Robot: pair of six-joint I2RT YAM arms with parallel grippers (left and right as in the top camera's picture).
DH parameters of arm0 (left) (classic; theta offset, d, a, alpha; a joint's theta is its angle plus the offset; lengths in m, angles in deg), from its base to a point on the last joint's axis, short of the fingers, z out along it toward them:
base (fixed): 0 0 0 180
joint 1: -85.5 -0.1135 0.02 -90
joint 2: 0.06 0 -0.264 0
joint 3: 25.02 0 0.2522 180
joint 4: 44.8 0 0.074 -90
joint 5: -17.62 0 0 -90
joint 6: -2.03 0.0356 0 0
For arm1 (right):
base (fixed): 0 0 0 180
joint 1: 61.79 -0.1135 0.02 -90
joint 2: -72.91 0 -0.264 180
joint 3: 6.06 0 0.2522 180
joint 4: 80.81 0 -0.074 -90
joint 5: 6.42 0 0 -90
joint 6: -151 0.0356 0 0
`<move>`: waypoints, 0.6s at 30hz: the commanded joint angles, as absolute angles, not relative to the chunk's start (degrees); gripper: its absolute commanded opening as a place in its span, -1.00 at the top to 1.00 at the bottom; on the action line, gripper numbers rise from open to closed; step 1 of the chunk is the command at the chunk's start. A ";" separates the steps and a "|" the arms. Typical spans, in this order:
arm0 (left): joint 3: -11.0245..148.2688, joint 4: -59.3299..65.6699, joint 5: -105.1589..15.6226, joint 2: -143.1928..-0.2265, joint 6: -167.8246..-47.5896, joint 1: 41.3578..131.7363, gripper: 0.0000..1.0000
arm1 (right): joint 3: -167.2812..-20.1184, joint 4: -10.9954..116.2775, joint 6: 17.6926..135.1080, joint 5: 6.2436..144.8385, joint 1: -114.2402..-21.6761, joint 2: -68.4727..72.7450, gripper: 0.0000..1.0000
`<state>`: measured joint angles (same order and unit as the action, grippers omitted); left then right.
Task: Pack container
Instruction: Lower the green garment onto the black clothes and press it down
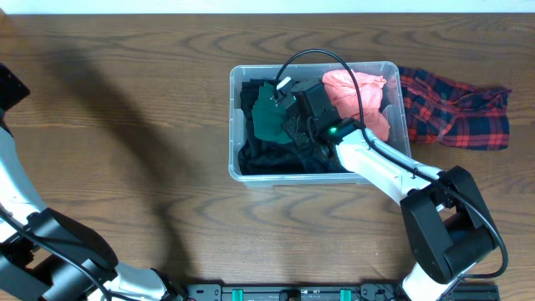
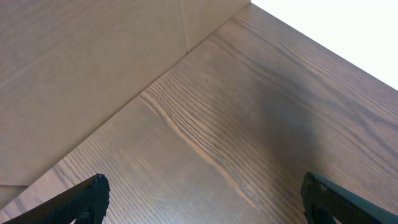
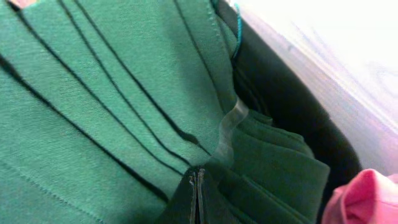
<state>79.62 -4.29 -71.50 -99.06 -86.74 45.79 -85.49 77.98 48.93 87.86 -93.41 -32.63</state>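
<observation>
The clear container (image 1: 235, 125) stands mid-table, holding a folded green cloth (image 1: 267, 121), a pink cloth (image 1: 358, 90) and black fabric (image 1: 267, 159). My right gripper (image 1: 290, 109) reaches into it from the front right. In the right wrist view it (image 3: 198, 186) is shut, its tips pressed against the folds of the green cloth (image 3: 93, 93), with nothing visibly pinched between them. The pink cloth (image 3: 367, 199) and the container wall (image 3: 311, 81) lie to the right. My left gripper (image 2: 202, 199) hangs open over bare wood, far from the container.
A red and black plaid cloth (image 1: 458, 110) lies on the table just right of the container. The left arm (image 1: 17, 192) runs along the left edge. A cable (image 1: 322, 57) loops over the container's back rim.
</observation>
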 commanded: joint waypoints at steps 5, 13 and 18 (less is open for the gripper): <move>80.05 -4.27 -71.81 -98.91 -87.43 45.64 -0.96 | -86.83 80.52 48.07 90.63 -95.03 -27.88 0.97; 80.05 -4.27 -71.81 -98.91 -87.43 45.64 -0.96 | -86.89 84.85 48.07 88.93 -97.02 -21.90 0.97; 80.05 -4.27 -71.81 -98.91 -87.43 45.64 -0.96 | -86.89 84.83 48.14 83.42 -97.02 -24.82 0.97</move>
